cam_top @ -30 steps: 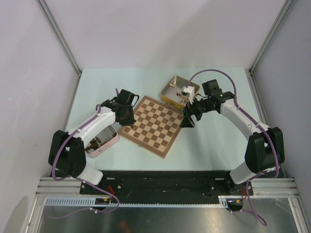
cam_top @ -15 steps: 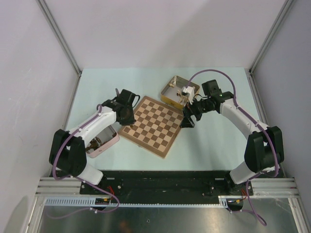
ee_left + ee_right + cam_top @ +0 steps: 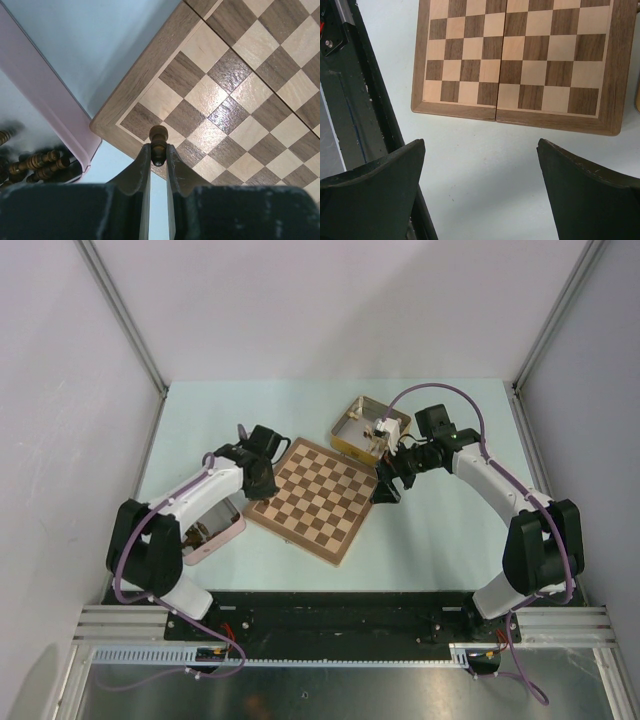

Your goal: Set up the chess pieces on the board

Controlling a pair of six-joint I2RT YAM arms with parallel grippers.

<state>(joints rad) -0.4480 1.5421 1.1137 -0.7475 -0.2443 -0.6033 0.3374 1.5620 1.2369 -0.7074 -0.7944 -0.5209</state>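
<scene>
The left gripper (image 3: pixel 159 150) is pinching a single dark brown chess piece (image 3: pixel 158 135) between its two fingers (image 3: pixel 142 165), the jaws drawn in to a narrow slot and clamped on the piece's stem. The rounded head is poking out just past the fingertips. The piece is hanging over the corner of the board (image 3: pixel 240 75) nearest the pink tin (image 3: pixel 45 105), above the line where the dark corner square meets the light square beside it. Whether its base is touching the wood cannot be told from the wrist view.

Seen from the top camera, the left gripper (image 3: pixel 262 480) is leaning in over the board's left corner. The board (image 3: pixel 320 500) itself is lying flat and turned diamond-wise in the middle of the pale table (image 3: pixel 430 540), with no pieces standing on the squares that show. The pink tin (image 3: pixel 225 535) is sitting just beside the board's left edge, partly under the left arm. More dark chess pieces (image 3: pixel 40 162) are lying jumbled inside it.

The right gripper (image 3: pixel 480 145) is standing with its jaws spread wide apart, gripping nothing. Only bare table is showing between the two dark fingers (image 3: pixel 380 175). It is hovering just off the board's (image 3: pixel 520 55) right-hand edge, not touching it. From above, the right gripper (image 3: pixel 385 490) is sitting at the board's right corner, in front of the yellow tin (image 3: pixel 355 425), which is resting near the board's far corner.
</scene>
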